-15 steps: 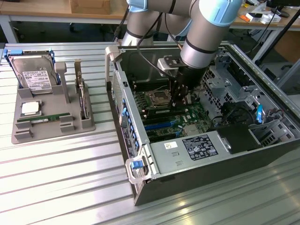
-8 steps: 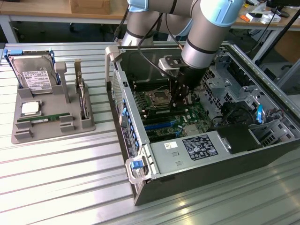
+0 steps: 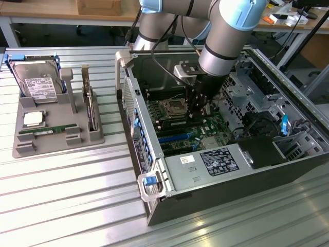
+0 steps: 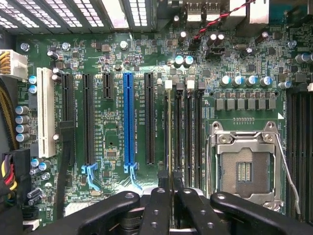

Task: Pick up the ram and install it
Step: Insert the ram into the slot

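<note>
**Seating step in hand, inside the case**

Judged as the install step, with pick-up done. Gripper [image 3: 198,114] down inside the open computer case [image 3: 231,177], over the motherboard [image 3: 177,141], with the empty processor socket [image 3: 170,108] at about 9 o'clock of it in the exterior view. In the wrist view, fingers [image 4: 159,200] drawn narrow, one on each side of the ram [image 4: 169,132], apparently closed on its upper edge.

Ram standing upright in one of the long black memory slots just beside the processor socket [image 4: 243,169], between the socket and the blue expansion slot [image 4: 128,120]. Whether fully seated or merely resting in the slot: cannot tell.

Next move, as a judgement: calls for a straight push along the slot's own line, no tilt, with the end latches free to snap home. Risk of a skewed stick or bent contacts if pressed off-axis.

Look of the ram: seen edge-on, a very thin, long line with a yellow-green tint, running nearly the whole slot length.

Over at 9 o'clock of the case in the exterior view, a grey tray [image 3: 51,148] with another green stick [image 3: 43,131] lying flat in it.
</note>
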Robot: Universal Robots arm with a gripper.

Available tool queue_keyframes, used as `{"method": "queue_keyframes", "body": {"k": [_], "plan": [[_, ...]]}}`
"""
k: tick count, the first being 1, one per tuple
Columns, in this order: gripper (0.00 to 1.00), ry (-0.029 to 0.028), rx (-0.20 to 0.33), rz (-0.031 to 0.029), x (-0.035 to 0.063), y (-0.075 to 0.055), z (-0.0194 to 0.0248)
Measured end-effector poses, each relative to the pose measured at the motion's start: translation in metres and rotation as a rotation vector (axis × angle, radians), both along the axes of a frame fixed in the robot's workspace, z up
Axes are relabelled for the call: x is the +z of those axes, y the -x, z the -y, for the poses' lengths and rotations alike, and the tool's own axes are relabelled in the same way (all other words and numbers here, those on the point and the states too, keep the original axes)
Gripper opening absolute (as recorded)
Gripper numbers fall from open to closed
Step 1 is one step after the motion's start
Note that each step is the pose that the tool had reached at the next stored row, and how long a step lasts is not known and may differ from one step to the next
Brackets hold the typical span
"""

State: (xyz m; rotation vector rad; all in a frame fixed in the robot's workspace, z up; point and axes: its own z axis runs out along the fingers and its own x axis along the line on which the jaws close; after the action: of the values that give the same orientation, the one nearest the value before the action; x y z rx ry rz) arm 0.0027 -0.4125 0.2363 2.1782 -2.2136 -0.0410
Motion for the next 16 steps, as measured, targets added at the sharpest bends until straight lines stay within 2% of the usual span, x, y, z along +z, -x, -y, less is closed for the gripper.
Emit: {"method": "queue_keyframes", "body": {"k": [2,6,8,9,10,11,13,14,16], "plan": [[0.25,-0.0001,0.000,0.0000,0.0000,0.000,0.0000],[0.25,-0.0001,0.000,0.0004,0.0049,0.000,-0.0001],[0.25,-0.0003,0.000,0.0013,0.0101,0.001,-0.0024],[0.24,-0.0001,0.000,0.0013,0.0106,0.001,-0.0028],[0.18,-0.0001,0.000,0.0013,0.0107,0.001,-0.0028],[0.11,-0.0001,0.000,-0.0035,0.0107,-0.007,-0.0026],[0.11,-0.0001,0.000,-0.0225,0.0104,-0.030,-0.0022],[0.11,0.0000,0.000,-0.0296,0.0103,-0.041,-0.0021],[0.11,0.0000,0.000,-0.0355,0.0102,-0.049,-0.0020]]}}
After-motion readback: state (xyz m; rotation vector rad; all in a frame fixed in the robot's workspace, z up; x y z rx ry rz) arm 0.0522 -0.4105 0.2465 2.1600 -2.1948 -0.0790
